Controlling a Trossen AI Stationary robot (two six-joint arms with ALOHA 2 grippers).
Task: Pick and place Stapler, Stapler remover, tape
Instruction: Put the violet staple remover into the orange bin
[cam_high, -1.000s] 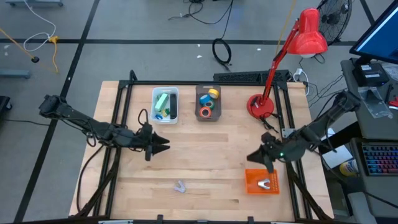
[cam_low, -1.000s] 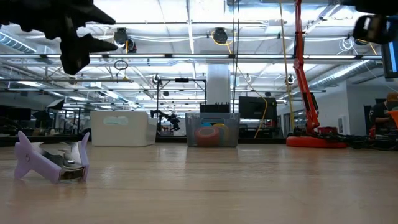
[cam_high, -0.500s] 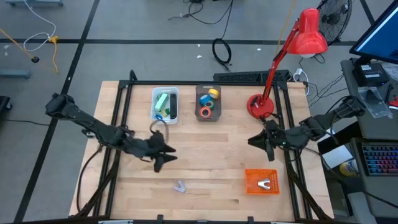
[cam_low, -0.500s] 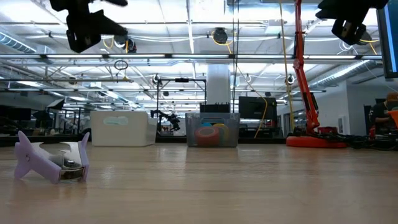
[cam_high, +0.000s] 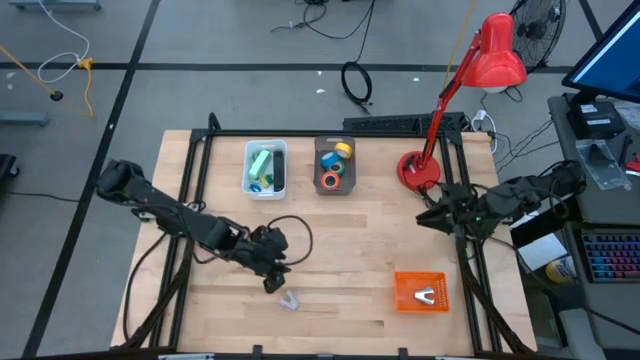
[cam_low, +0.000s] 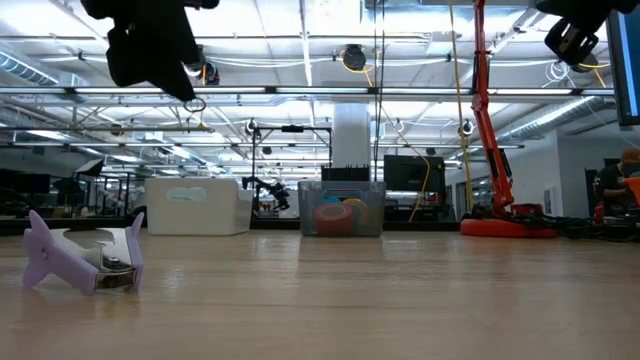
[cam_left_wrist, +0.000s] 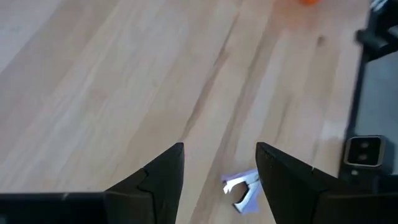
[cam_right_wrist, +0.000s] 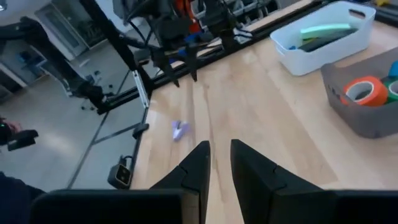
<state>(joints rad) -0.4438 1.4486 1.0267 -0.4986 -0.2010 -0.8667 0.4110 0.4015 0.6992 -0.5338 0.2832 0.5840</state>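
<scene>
**Left gripper near the staple remover**

Nearest you, the lilac staple remover (cam_high: 289, 299) lies on the wooden table (cam_high: 340, 240), with the orange tray (cam_high: 421, 292) to its right. Your left gripper (cam_high: 276, 281) hangs over the table just behind the remover, fingers half open and empty. Your right gripper (cam_high: 424, 218) waits near the lamp base (cam_high: 419, 171), fingers narrowed and empty. Farther back, the white bin (cam_high: 265, 168) holds a green stapler (cam_high: 259, 163); the grey bin (cam_high: 334, 166) holds the tape rolls (cam_high: 331, 181).
</scene>
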